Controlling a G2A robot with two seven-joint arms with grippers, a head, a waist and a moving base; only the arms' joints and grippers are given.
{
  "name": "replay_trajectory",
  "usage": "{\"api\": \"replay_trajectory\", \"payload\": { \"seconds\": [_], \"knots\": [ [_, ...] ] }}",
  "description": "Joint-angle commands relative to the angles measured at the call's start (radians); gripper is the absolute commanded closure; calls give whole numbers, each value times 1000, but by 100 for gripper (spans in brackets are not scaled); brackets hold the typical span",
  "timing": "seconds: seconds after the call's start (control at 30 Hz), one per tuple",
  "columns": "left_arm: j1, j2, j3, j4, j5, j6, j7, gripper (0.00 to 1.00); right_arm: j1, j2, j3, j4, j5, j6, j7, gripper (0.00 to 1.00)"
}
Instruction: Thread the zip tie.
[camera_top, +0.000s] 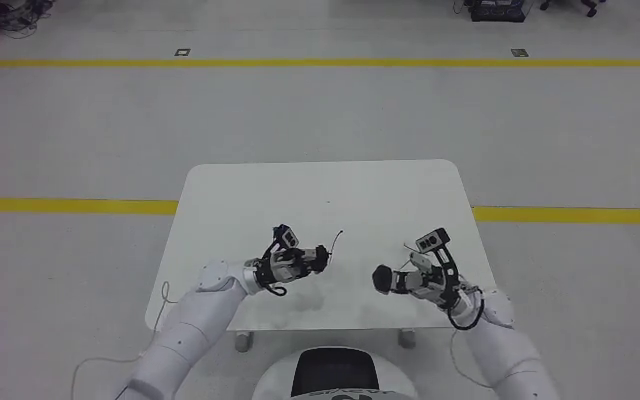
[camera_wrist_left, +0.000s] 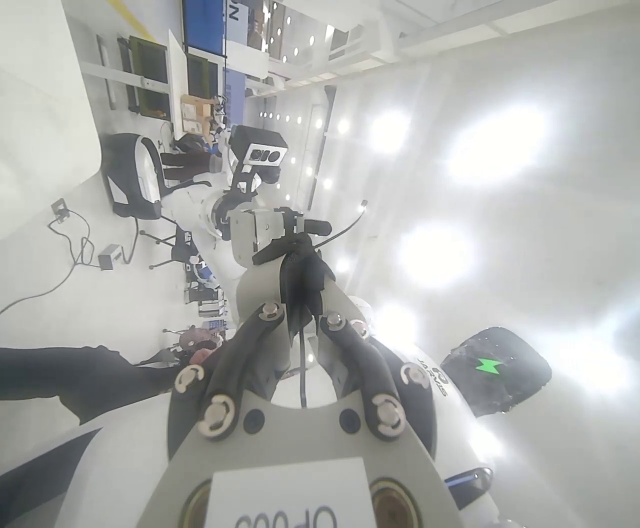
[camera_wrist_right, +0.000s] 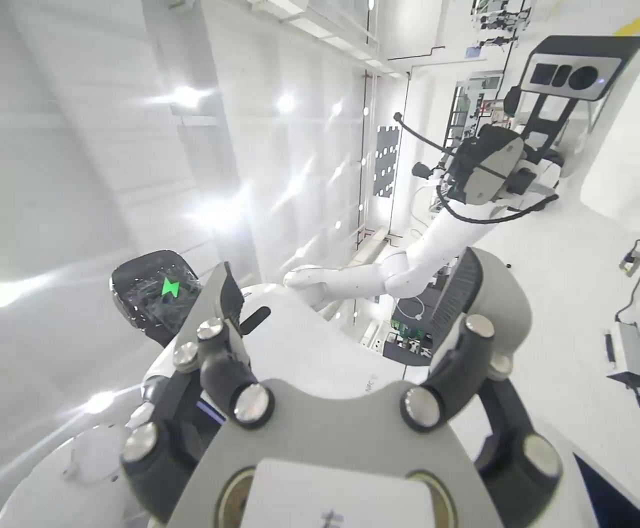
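Zip tie (camera_top: 335, 241), clamped in left hand (camera_top: 316, 258), long axis slanting outward past that hand's tips. Right hand (camera_top: 381, 279), spread wide, empty, near left hand, facing it, apart from tie's free end.

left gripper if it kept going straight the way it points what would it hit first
Probably the open right gripper, facing the left gripper across a gap above the table; depth is unclear, so it might slip past.

A gap above the counter (camera_top: 320, 190) separates the left gripper (camera_top: 319, 258) and right gripper (camera_top: 382, 278), which sit well apart. The zip tie (camera_top: 334, 242) juts from the left gripper's fingers (camera_wrist_left: 300, 282), slanting beside that gap
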Motion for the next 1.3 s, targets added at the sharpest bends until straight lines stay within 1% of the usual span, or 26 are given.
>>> {"api": "replay_trajectory", "payload": {
  "seconds": [0.0, 0.1, 0.13, 0.2, 0.23, 0.27, 0.37, 0.47, 0.5, 0.53, 0.57, 0.73, 0.77, 0.8, 0.83, 0.93, 1.1, 1.13, 1.27],
  "knots": [
    [0, 0, 0, 0, 0, 0, 0, 100, 0, 0, 0, 0, 1, 0, 0, 0],
    [0, 0, 0, 0, 0, 0, 0, 100, 0, 0, 0, 0, 1, 0, 0, 0],
    [5, -1, 1, -8, -11, 8, 21, 100, 0, 0, -2, -1, 3, 5, -5, 0],
    [15, -4, 7, -24, -54, 33, 16, 100, 4, -4, -32, 0, 61, 82, 0, 0],
    [16, -7, 14, -25, -63, 33, 16, 100, 19, -6, -38, 28, 89, 98, 0, 0],
    [16, -10, 21, -28, -71, 30, 18, 100, 31, -7, -46, 55, 92, 93, 0, 0],
    [12, -23, 52, -28, -99, 15, 25, 100, 65, -18, -87, 121, 182, 125, 0, 0],
    [0, -38, 85, -19, -118, -9, 42, 100, 94, -23, -124, 178, 212, 126, 0, 0],
    [-4, -43, 94, -17, -124, -21, 44, 100, 101, -24, -138, 188, 217, 136, 0, 0],
    [-9, -48, 101, -11, -128, -49, 46, 100, 108, -25, -146, 198, 223, 136, 0, 0],
    [-12, -49, 102, -10, -126, -54, 47, 100, 108, -25, -146, 198, 223, 136, 0, 0],
    [-12, -49, 102, -10, -126, -54, 47, 100, 108, -25, -146, 198, 223, 136, 0, 0],
    [-11, -49, 102, -12, -124, -53, 53, 100, 108, -25, -146, 198, 223, 136, 0, 0],
    [-7, -50, 106, -25, -116, -51, 83, 100, 105, -26, -149, 184, 226, 134, -23, 0],
    [-3, -50, 108, -36, -113, -54, 97, 100, 101, -28, -151, 176, 233, 132, -29, 0],
    [9, -52, 101, -66, -122, -54, 116, 100, 98, -32, -163, 172, 251, 129, -22, 0],
    [35, -61, 58, -107, -135, -54, 115, 100, 112, -40, -192, 189, 251, 135, -12, 0],
    [42, -64, 43, -115, -134, -54, 110, 100, 116, -41, -197, 196, 250, 138, -12, 0],
    [61, -76, 14, -117, -120, -54, 92, 100, 126, -47, -209, 212, 266, 143, -6, 0]
  ]
}}
